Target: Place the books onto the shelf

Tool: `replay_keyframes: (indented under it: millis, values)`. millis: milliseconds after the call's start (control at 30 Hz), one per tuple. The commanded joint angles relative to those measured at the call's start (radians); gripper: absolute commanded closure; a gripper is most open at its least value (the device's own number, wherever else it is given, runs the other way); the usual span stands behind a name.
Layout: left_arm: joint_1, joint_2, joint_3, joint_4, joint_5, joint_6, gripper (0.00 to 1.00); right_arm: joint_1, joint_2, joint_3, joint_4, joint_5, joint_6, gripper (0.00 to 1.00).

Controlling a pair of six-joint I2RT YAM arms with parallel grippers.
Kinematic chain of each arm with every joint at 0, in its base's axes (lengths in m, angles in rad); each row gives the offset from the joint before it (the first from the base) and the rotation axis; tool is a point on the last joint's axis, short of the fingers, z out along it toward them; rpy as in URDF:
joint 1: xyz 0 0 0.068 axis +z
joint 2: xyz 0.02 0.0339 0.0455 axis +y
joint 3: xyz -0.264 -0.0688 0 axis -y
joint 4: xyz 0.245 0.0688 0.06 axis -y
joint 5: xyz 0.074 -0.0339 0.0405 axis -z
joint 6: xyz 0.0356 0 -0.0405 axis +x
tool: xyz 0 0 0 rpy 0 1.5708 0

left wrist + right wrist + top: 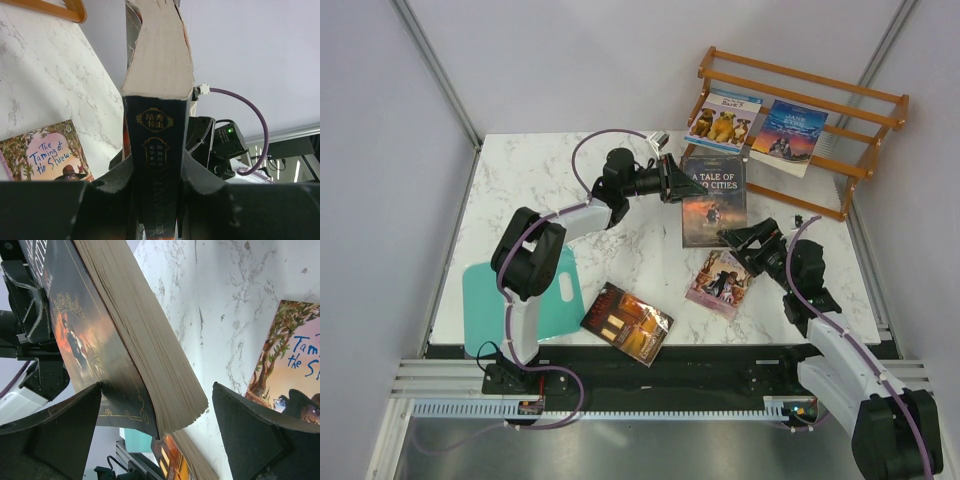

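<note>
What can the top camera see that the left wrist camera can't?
Only the top camera: the light-blue paperback with brown dogs and the blue "Jane Eyre" paperback on the orange-brown wooden slatted shelf, plus the teal flat sheet. Only the left wrist camera: gold emblems on the spine of the dark "A Tale of Two Cities" paperback. Both: that paperback clamped in the left gripper, and the pink-purple paperback.

Table (520, 180): pink book (720, 282), red-brown book (628, 323), teal sheet (483, 300)

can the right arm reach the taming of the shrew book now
Probably yes: the Shrew book lies flat, uncovered, beside the right fingers, which stand open. A Tale of Two Cities pokes between them, so it should back off first.
</note>
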Motion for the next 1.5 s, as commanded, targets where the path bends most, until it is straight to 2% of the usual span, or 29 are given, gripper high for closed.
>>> replay_keyframes:
  millis: [0,333,400,433,467,567,700,833,900,933,1033,1100,1300,1467]
  values:
    - [0.003,-0.047,0.065,0.172,-0.004,-0.092,0.98,0.005,0.007,-0.012,0.102,0.038,0.029,0.02]
    - [0.003,-0.024,0.020,0.233,-0.006,-0.135,0.98,0.005,0.024,-0.045,0.274,0.025,0.108,0.02]
    - [0.003,-0.021,0.002,0.232,-0.009,-0.127,0.98,0.005,0.012,-0.047,0.286,0.024,0.121,0.07]
    - [0.003,-0.018,-0.004,0.226,-0.012,-0.122,0.98,0.005,0.007,-0.045,0.291,0.015,0.120,0.15]
    - [0.003,-0.013,-0.009,0.220,-0.014,-0.109,0.98,0.005,0.004,-0.042,0.291,0.010,0.121,0.36]
    - [0.000,-0.001,-0.001,0.177,-0.006,-0.069,0.98,0.005,0.015,-0.015,0.251,-0.007,0.118,0.77]
    - [-0.010,0.013,0.016,0.132,0.008,-0.035,0.98,0.005,0.059,0.007,0.299,-0.054,0.111,0.78]
    - [-0.007,0.025,0.022,0.103,0.029,-0.001,0.96,0.005,0.098,0.010,0.366,-0.087,0.128,1.00]
    - [0.003,0.014,0.019,0.037,0.035,0.037,0.85,0.004,0.102,0.021,0.377,-0.094,0.126,1.00]
    - [0.016,0.007,0.014,0.010,0.032,0.090,0.68,0.005,0.098,0.027,0.371,-0.093,0.118,1.00]
    - [0.056,-0.039,-0.012,-0.141,0.028,0.217,0.43,0.004,0.092,0.071,0.319,-0.096,0.068,1.00]
    - [0.096,-0.080,-0.052,-0.203,0.023,0.267,0.35,0.004,0.092,0.115,0.276,-0.105,0.040,1.00]
    - [0.202,-0.148,-0.178,-0.201,0.034,0.313,0.30,0.004,0.101,0.227,0.178,-0.133,-0.044,1.00]
    - [0.239,-0.191,-0.269,-0.208,0.042,0.350,0.30,0.004,0.118,0.295,0.158,-0.160,-0.072,1.00]
